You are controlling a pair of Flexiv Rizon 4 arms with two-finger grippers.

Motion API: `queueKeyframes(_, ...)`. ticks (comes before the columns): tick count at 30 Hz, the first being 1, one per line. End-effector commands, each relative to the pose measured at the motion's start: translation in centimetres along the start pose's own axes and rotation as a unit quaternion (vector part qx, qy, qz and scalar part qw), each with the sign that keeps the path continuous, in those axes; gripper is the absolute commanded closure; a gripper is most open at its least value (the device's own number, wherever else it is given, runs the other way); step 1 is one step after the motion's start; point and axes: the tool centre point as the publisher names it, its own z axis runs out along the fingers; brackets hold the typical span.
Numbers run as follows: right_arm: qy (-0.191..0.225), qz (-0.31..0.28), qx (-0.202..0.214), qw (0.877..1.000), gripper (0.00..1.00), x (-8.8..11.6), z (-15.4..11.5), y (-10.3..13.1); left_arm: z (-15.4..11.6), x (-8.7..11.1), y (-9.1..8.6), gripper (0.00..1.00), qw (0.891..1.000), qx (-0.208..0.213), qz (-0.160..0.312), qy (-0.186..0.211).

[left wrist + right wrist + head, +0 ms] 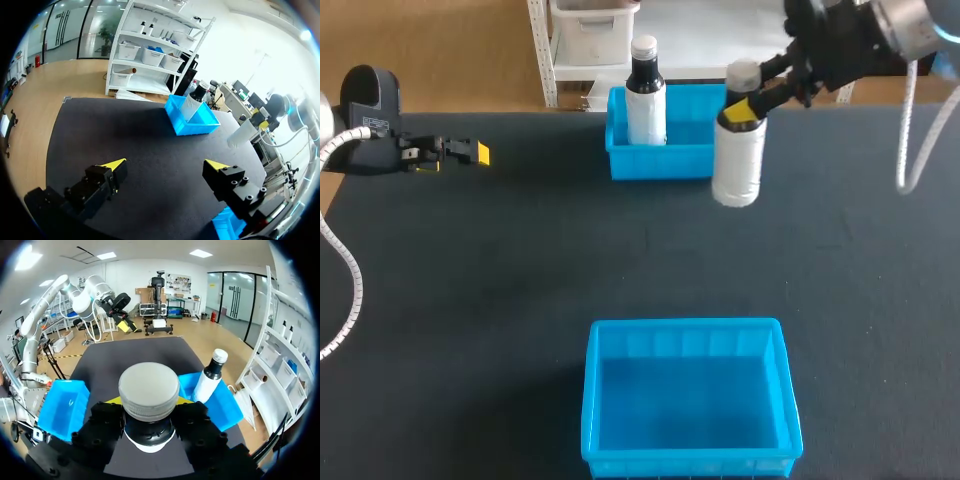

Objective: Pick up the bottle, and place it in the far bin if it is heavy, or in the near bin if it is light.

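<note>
Bottle (149,390) body behind right hand (149,401)

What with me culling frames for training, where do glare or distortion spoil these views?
Head view: even light on the table, the held bottle clear. Left wrist view: fisheye curves the table's edge, and bright backlight washes out that bottle. Right wrist view: glare overhead, yet the cap is evenly lit.

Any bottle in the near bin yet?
No, the near bin is empty; the right claw holds a bottle above the table.
</note>
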Motion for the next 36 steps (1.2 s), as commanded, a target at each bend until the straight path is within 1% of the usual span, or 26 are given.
queueKeyframes(1,-0.003,0.000,0.001,1.000,1.00,0.2,-2.6,-0.2,0.0,0.0,0.0,0.00,1.000,0.000,0.000,0.000)
queueKeyframes(8,-0.006,-0.007,0.005,1.000,1.00,1.0,-5.6,-2.6,0.0,0.0,0.0,0.00,1.000,0.000,0.000,0.000)
queueKeyframes(16,-0.010,-0.016,0.003,1.000,1.00,2.0,-7.9,-6.3,0.0,0.0,0.0,0.00,1.000,0.000,0.000,0.000)
queueKeyframes(20,-0.006,-0.022,-0.001,1.000,1.00,2.1,-8.5,-8.1,0.0,0.0,0.0,0.00,1.000,0.000,0.000,0.000)
queueKeyframes(27,-0.005,-0.031,-0.001,1.000,1.00,1.0,-8.3,-10.8,0.0,0.0,0.0,0.00,1.000,0.000,0.000,0.000)
queueKeyframes(36,-0.012,-0.025,0.016,0.999,1.00,-1.3,-6.2,-13.9,0.0,0.0,0.0,0.00,1.000,0.000,0.000,0.000)
